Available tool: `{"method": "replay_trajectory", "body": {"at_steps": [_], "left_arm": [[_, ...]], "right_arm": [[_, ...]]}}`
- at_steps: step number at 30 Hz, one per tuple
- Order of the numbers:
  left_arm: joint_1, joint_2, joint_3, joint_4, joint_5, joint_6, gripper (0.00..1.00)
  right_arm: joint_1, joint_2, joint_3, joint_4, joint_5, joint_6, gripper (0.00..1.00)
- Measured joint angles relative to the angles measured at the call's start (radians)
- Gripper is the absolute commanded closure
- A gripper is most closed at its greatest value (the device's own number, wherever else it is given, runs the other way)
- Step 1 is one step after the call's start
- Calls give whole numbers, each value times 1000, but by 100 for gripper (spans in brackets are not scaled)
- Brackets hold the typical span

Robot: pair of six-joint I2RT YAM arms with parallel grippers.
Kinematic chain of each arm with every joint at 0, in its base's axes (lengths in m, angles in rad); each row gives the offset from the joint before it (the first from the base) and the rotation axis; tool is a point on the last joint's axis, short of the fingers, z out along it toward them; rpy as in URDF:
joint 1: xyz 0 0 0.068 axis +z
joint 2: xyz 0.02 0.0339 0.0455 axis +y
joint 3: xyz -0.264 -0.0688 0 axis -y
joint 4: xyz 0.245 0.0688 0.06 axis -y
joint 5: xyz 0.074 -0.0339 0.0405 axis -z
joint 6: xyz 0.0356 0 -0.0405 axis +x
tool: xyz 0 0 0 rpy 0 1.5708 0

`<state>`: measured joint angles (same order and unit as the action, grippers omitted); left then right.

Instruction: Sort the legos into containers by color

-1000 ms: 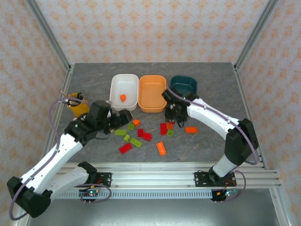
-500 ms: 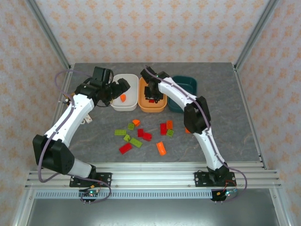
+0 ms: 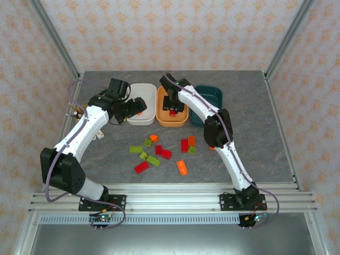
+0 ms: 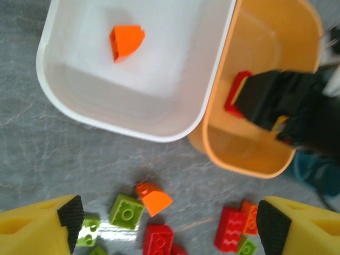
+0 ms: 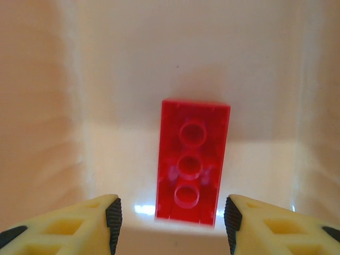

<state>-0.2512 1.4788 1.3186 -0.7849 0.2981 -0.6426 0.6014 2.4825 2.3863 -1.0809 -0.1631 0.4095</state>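
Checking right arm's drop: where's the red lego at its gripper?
Right wrist view: the red lego lies flat on the floor of the orange tub, under the open right gripper.

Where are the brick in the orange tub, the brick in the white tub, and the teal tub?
red brick (image 5: 189,166): right wrist view, middle stud.
orange brick (image 4: 126,41): left wrist view, top face.
teal tub (image 3: 212,95): top external view, bare inside.
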Motion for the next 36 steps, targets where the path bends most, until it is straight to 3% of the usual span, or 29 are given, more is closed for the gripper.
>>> {"method": "replay_trajectory", "body": {"at_steps": [3, 12, 19, 26, 36], "left_arm": [[-56, 2, -7, -40, -18, 63, 21], [-226, 174, -6, -60, -67, 314, 27], [-240, 315, -5, -64, -84, 451, 27], [-240, 397, 32, -64, -93, 500, 29], [-240, 484, 48, -57, -95, 521, 43]], "right_arm": [[16, -174, -172, 48, 5, 0, 47], [60, -986, -1007, 357, -35, 47, 44], [61, -1306, -1465, 472, -144, 160, 32], [61, -1499, -1577, 494, -174, 252, 27], [61, -1506, -1578, 496, -174, 288, 28]]}}
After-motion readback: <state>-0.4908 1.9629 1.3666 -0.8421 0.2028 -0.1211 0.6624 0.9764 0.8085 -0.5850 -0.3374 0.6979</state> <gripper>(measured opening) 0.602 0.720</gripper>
